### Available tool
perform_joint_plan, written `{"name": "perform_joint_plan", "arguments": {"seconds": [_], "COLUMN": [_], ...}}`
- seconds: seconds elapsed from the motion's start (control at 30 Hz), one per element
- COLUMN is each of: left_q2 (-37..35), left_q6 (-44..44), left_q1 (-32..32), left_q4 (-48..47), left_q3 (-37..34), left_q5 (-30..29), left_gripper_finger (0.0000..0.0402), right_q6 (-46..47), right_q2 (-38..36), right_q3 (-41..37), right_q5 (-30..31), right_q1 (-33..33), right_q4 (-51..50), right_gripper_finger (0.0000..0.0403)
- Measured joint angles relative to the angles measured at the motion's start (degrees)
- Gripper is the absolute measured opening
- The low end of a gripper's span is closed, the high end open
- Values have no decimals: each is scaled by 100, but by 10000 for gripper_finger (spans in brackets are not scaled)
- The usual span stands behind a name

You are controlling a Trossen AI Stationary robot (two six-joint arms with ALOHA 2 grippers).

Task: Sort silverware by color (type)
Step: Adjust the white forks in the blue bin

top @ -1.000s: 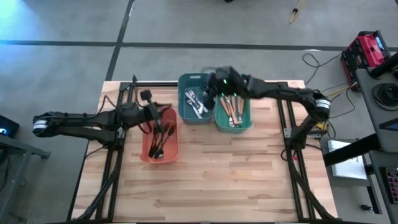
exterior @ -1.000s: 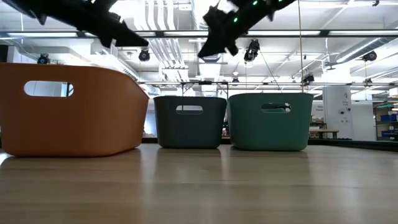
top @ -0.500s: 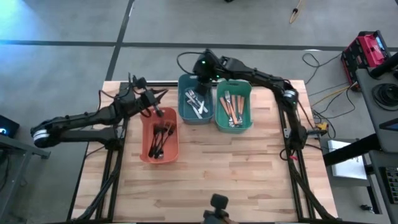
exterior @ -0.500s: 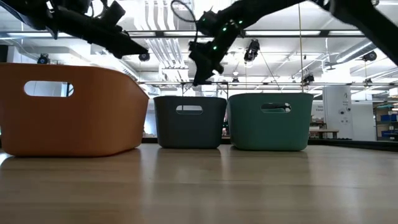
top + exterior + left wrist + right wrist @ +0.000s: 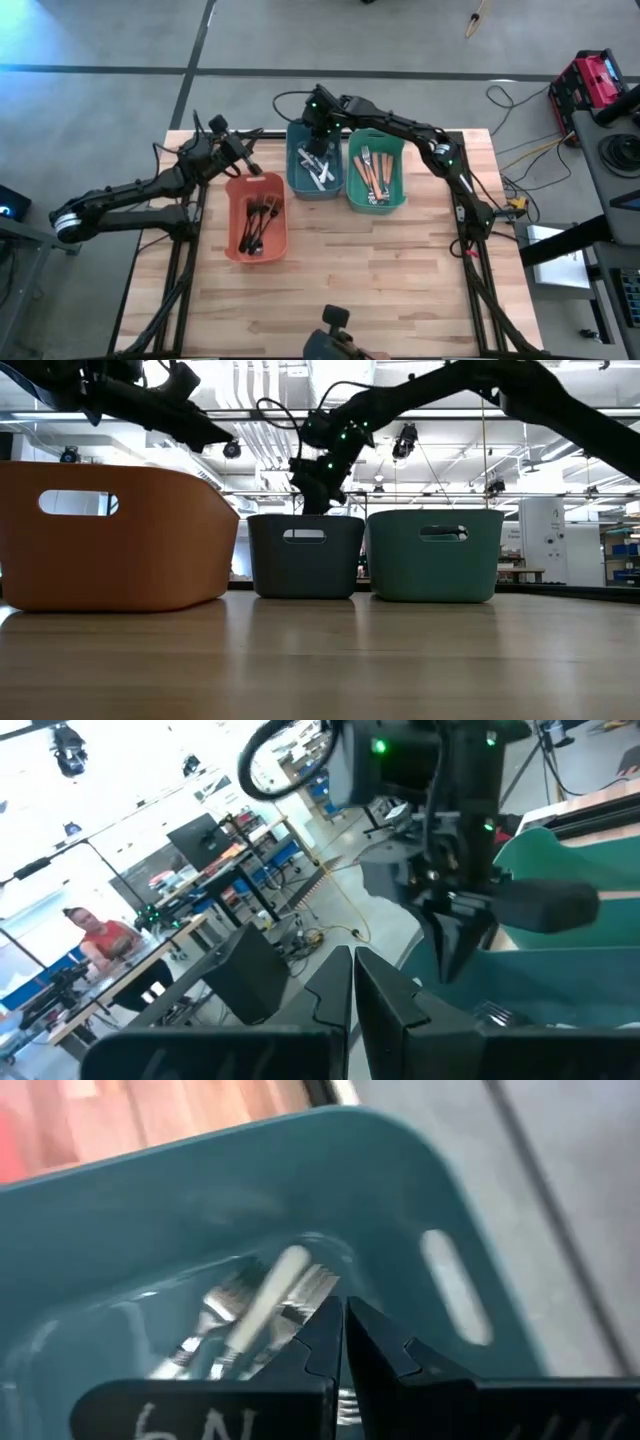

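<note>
From above, the worktop [image 5: 330, 270] carried three bins toward its far edge. The salmon bin [image 5: 257, 216] held the dark bronze-brown silverware [image 5: 257, 218], the blue bin [image 5: 313, 160] the plain silver silverware [image 5: 318, 168], and the green bin [image 5: 375, 171] the orange-handled silverware [image 5: 375, 178]. The left hand [image 5: 247, 164] hung clenched and empty over the salmon bin's far rim, toward the worktop's far left corner. The right hand [image 5: 316, 140] hovered over the far end of the blue bin, its fingers pressed together on nothing.

At worktop height, the three bins stood in a row, salmon [image 5: 110, 535], blue [image 5: 304, 555] and green [image 5: 433, 554]. The right hand [image 5: 318, 501] hung just above the blue bin's rim; the left hand [image 5: 215, 437] was higher, over the salmon one.

The left wrist view showed its own dark fingers [image 5: 385, 1005] closed together, the other arm ahead, and a person [image 5: 95, 936] seated in the room beyond.

The right wrist view looked down into the blue bin [image 5: 420, 1200], its fingers [image 5: 375, 1345] shut above silver forks [image 5: 225, 1305].
</note>
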Motion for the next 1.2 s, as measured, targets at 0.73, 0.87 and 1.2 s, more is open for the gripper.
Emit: {"name": "perform_joint_plan", "arguments": {"seconds": [0.73, 0.87, 1.2], "left_q2": [111, 111, 111], "left_q6": [-108, -108, -106], "left_q1": [10, 10, 41], "left_q4": [86, 108, 112], "left_q3": [0, 0, 0], "left_q5": [0, 0, -3], "left_gripper_finger": [0, 0, 0], "right_q6": [121, 63, -311], "right_q2": [781, 832, 1010], "right_q3": [-13, -13, -15], "right_q5": [-387, -382, -165], "right_q1": [216, 214, 287], "right_q4": [167, 118, -152], "right_gripper_finger": [9, 9, 9]}}
